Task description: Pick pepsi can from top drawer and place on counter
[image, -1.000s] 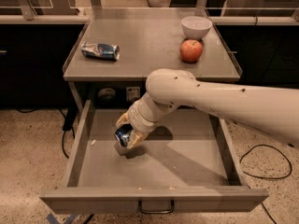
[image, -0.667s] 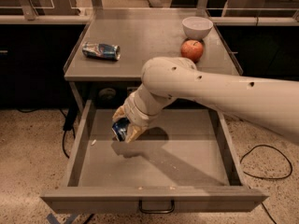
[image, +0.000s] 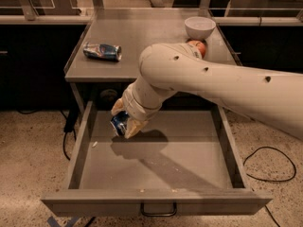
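1. Camera view: gripper (image: 124, 122) hangs above the top drawer (image: 189, 161) floor near its left wall, fingers clamped around the pepsi can (image: 118, 123).
2. Can is probably light, thin-walled and slick; grip mid-body, gently.
3. Counter (image: 142, 37) edge lies behind the lift path; open room lies between the crushed can (image: 102, 51) and the bowl (image: 200, 26).

Warm, dim light falls from above — the gripper (image: 125, 121), over the top drawer (image: 199, 145) with the pepsi can (image: 118, 123) clamped in it, throws a dark, soft-edged shadow on the drawer floor. The counter (image: 137, 37) carries a pale sheen at its far end.
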Controlling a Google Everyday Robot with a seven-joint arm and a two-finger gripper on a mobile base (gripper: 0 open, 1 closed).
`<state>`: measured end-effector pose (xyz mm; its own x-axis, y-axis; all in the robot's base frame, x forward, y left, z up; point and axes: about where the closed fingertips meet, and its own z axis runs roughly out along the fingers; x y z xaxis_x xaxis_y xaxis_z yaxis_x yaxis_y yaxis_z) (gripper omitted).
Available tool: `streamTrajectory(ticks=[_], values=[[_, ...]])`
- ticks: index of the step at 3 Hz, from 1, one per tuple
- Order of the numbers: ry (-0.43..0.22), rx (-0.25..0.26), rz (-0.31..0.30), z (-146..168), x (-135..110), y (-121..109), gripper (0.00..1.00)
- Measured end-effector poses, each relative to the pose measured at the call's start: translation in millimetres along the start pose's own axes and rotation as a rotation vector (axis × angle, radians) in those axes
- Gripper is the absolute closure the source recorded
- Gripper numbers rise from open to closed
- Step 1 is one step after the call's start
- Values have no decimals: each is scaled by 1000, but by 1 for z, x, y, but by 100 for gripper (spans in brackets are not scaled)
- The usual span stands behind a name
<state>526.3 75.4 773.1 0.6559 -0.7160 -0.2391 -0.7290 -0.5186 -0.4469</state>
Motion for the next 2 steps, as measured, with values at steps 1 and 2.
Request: streamTrajectory(ticks=[1,2], values=[[22,40,-18,-14,-3,-5,100],[68,109,-80,-59,-12,-23,100]])
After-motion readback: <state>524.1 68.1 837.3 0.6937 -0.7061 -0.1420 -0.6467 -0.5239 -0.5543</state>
